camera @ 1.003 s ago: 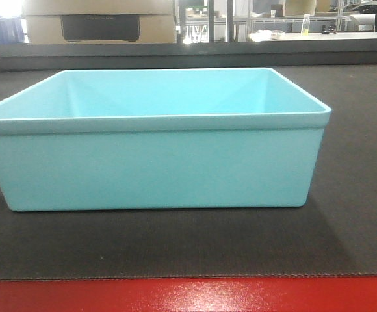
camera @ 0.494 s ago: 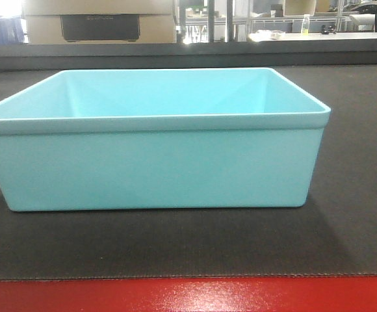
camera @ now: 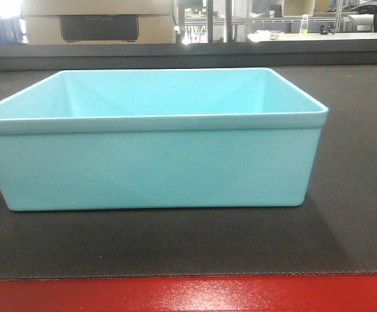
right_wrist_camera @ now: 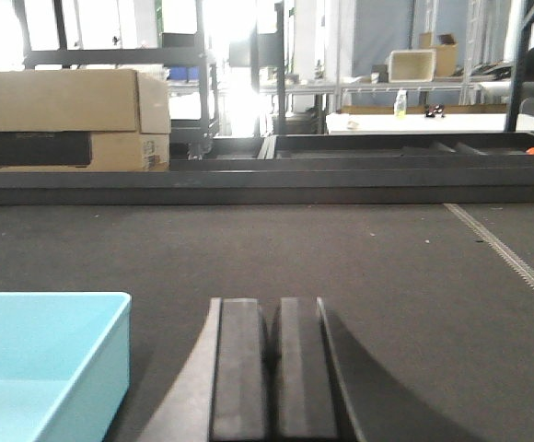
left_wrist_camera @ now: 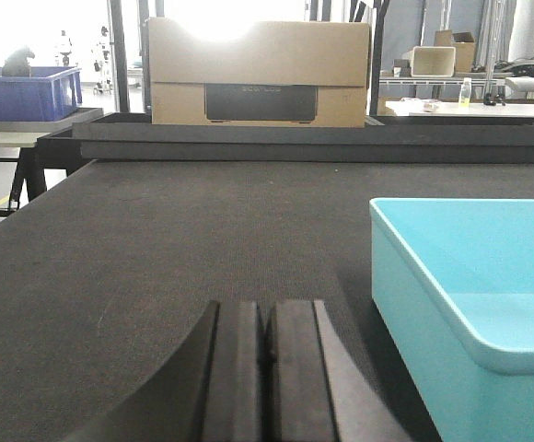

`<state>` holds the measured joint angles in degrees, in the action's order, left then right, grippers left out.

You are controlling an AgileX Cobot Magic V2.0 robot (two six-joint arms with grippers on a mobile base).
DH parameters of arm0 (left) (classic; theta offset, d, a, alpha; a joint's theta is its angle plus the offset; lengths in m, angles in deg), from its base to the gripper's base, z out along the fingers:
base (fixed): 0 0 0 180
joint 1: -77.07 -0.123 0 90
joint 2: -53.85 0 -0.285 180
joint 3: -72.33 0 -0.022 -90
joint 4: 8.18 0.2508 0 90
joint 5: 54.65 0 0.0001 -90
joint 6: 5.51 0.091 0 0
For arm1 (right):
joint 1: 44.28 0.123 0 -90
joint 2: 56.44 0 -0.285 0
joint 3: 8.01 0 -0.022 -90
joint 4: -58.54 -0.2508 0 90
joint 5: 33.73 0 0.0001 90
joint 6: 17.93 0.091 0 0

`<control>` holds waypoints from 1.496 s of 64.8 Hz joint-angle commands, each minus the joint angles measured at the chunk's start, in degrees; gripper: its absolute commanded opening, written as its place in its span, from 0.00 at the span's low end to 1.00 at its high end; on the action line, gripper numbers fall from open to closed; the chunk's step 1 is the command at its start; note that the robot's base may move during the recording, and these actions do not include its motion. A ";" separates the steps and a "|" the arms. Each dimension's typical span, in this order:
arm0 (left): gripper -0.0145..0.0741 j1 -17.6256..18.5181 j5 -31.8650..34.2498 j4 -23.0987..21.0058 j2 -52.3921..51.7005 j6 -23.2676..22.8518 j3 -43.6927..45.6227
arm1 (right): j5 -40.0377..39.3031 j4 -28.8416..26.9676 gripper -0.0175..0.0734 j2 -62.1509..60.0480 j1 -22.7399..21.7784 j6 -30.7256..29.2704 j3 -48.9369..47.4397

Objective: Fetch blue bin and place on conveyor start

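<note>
The blue bin (camera: pixel 153 166), a light turquoise tub, rests upright and empty on the dark grey conveyor belt (camera: pixel 357 195), just behind its glossy red front edge (camera: pixel 188 294). In the left wrist view the bin (left_wrist_camera: pixel 470 304) lies to the right of my left gripper (left_wrist_camera: pixel 265 318), which is shut with nothing in it and apart from the bin wall. In the right wrist view the bin (right_wrist_camera: pixel 41 359) lies to the left of my right gripper (right_wrist_camera: pixel 273 313), also shut and empty, hovering over the belt (right_wrist_camera: pixel 387 258).
A cardboard box (left_wrist_camera: pixel 258 74) stands behind the belt's far rail (left_wrist_camera: pixel 295 138). A dark blue crate (left_wrist_camera: pixel 28 92) sits on a table at far left. Shelving and a white table with a bottle (right_wrist_camera: pixel 400 101) lie in the background.
The bin's right rim sits a few pixels further left in the front view; otherwise nothing has visibly moved.
</note>
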<state>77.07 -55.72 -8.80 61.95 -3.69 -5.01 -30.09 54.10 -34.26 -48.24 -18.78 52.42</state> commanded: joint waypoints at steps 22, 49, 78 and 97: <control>0.04 0.36 1.07 -0.36 -0.32 0.10 0.12 | -6.06 -0.68 0.01 -14.39 -0.65 -0.91 16.79; 0.04 0.36 1.07 -0.36 -0.32 0.10 0.12 | -4.15 -0.46 0.01 -14.39 -0.65 -0.91 16.79; 0.04 0.36 1.07 -0.36 -0.32 0.10 0.12 | -4.15 -0.46 0.01 -14.39 -0.65 -0.91 16.79; 0.04 0.36 1.07 -0.36 -0.32 0.10 0.12 | -4.15 -0.46 0.01 -14.39 -0.65 -0.91 16.79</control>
